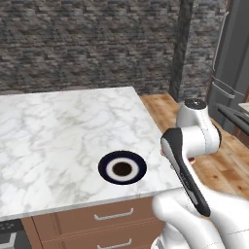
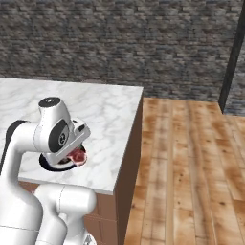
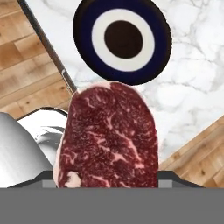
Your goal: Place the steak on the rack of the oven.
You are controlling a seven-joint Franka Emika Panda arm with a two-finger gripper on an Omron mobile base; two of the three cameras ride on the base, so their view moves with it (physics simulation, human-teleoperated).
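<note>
The gripper (image 3: 109, 186) grips the steak (image 3: 109, 140) by its near end (soft, slick, light, likely to droop), so a deep pinch suits.

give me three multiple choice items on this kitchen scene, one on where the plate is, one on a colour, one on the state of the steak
1. Where does the plate sit?
A. on the wooden floor
B. near the front edge of the marble counter
C. inside a drawer

2. What colour is the plate's outer ring?
A. dark blue
B. yellow
C. green

3. What state is the steak in?
A. lying on the plate
B. lying on the floor
C. held up in the gripper, off the plate

Answers:
1 B, the left base view shows it above the drawers.
2 A, the hand view shows dark blue around a white band.
3 C, the plate lies bare beyond the steak.
</note>
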